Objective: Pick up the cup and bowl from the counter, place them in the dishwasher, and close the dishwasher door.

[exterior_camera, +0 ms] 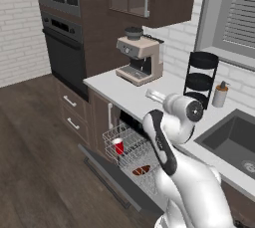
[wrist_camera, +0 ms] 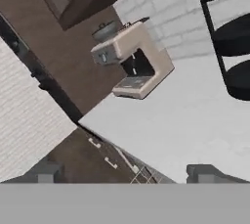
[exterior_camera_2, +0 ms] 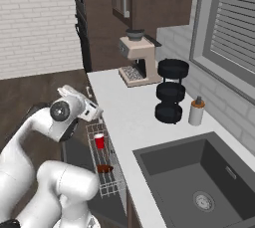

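Coffee machine (exterior_camera: 140, 59) beside tiered rack (exterior_camera: 200, 79); sink (exterior_camera_2: 196, 184).

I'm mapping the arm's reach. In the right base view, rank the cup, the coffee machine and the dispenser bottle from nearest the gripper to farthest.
1. The cup: in the dishwasher rack, just below the gripper.
2. The coffee machine: at the counter's far end, beyond it.
3. The dispenser bottle: across the counter by the wall, beside the tiered rack.

No text, label, brand, number or sign can be read anywhere. The coffee machine (exterior_camera: 140, 59) has small round dials on its front, but no lettering shows on them. The black wall oven (exterior_camera: 63, 48) shows a plain control strip without legible marks, and the beige dispenser bottle (exterior_camera_2: 196, 111) carries no visible label.
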